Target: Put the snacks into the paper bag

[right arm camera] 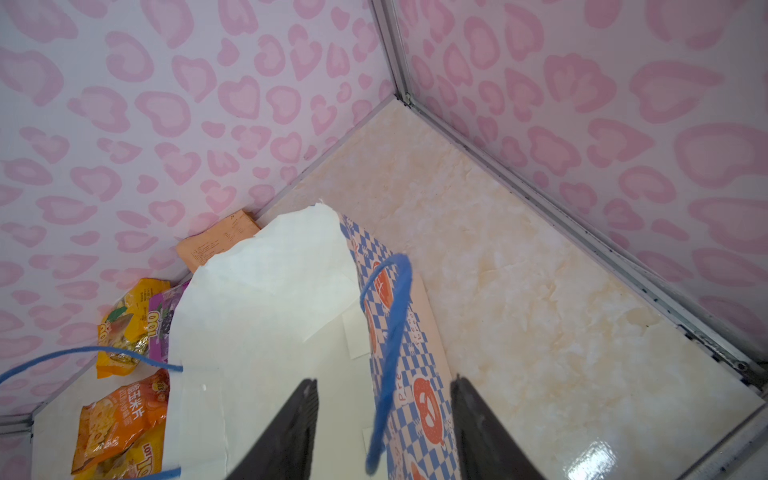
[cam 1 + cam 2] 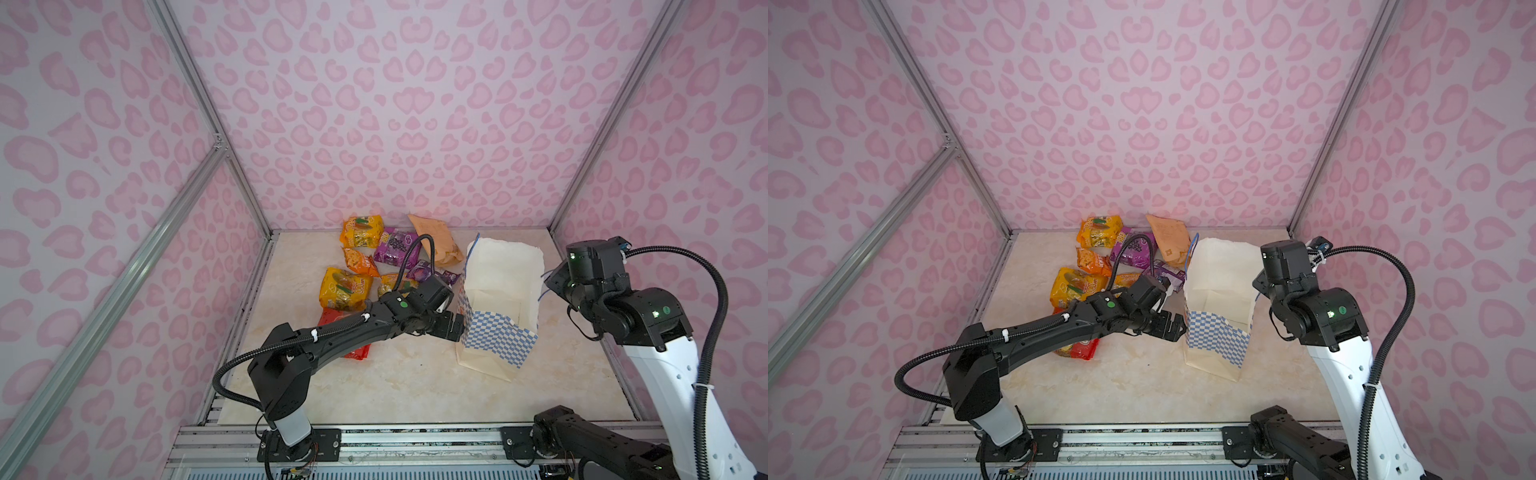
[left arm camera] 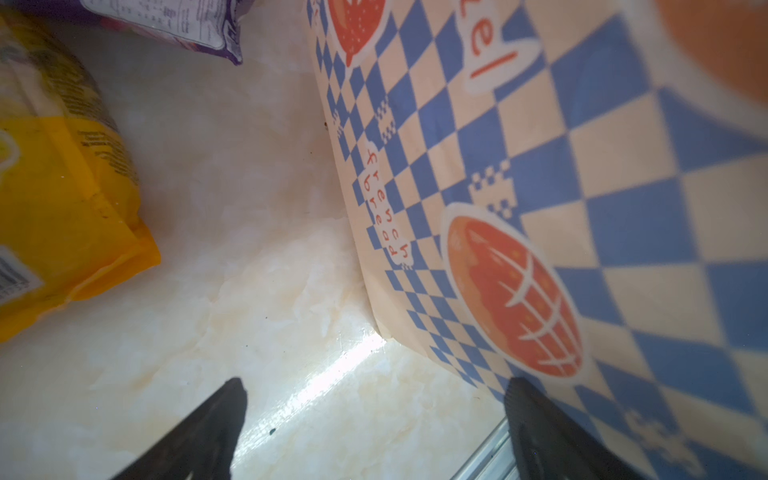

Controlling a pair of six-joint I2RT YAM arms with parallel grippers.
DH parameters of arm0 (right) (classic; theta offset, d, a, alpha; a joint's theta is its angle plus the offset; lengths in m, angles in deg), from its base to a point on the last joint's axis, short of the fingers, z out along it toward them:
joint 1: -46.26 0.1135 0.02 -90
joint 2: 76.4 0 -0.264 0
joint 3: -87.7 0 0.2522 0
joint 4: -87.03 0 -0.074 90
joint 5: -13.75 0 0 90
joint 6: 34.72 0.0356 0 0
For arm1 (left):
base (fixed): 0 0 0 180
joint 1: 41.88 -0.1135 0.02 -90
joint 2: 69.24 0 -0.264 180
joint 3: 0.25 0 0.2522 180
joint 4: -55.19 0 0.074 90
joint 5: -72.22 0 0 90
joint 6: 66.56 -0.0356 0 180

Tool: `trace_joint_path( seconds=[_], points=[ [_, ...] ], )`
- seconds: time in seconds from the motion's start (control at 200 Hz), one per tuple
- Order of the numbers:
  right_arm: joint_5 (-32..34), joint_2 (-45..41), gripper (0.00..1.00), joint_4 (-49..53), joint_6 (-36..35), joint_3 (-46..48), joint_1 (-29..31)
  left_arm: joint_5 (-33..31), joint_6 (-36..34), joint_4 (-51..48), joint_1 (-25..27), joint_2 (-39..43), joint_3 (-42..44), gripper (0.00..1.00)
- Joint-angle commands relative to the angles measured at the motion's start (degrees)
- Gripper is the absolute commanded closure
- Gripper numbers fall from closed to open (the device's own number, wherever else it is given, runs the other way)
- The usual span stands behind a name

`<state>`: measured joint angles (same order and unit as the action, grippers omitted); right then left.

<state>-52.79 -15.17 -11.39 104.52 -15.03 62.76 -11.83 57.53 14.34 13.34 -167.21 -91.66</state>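
1. While straddling the blue cord handle of the paper bag (image 1: 266, 316) with the right gripper (image 1: 383, 380), jaws apart and nothing pinched yet, close on the blue cord (image 1: 395, 307).
2. Hold the mouth wide and upright; avoid tugging, for fear of crumpling or tipping.
3. Use the left gripper (image 3: 374, 380), wide open and empty, low beside the checkered side, as a brace.
4. Fetch the snacks (image 2: 365, 266) from the heap left of and behind the bag; none seen inside.
5. Expect a glossy, probably slippery table (image 2: 395, 386); mind the pink-patterned walls (image 2: 415, 104) and metal frame (image 2: 116, 289) close around.
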Motion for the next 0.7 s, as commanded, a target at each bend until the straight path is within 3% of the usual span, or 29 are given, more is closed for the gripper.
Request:
trace_joint_path(
  seconds=[0.0,0.17,0.395,0.645,0.695],
  points=[
    [-4.2,0.1,0.48,-2.7,-4.6,0.8,-3.1,-1.0,1.8,2.9,0.1,1.4,0.2,0.0],
    [-8.7,0.5,0.6,-5.4,-6.5,1.9,-6.6,-1.9,2.8,3.1,0.2,3.0,2.4,0.0],
    [-8.8,0.7,0.64,-6.6,-8.9,2.2,-8.8,-3.4,3.0,3.4,0.2,5.7,4.2,0.01],
    [-13.6,0.9,0.71,-9.4,-10.1,5.0,-11.5,-4.4,3.9,3.1,0.1,8.4,3.9,0.01],
    [-14.5,0.9,0.78,-10.2,-10.4,5.6,-11.7,-4.5,4.3,3.1,0.1,9.5,3.8,0.02]
  ],
)
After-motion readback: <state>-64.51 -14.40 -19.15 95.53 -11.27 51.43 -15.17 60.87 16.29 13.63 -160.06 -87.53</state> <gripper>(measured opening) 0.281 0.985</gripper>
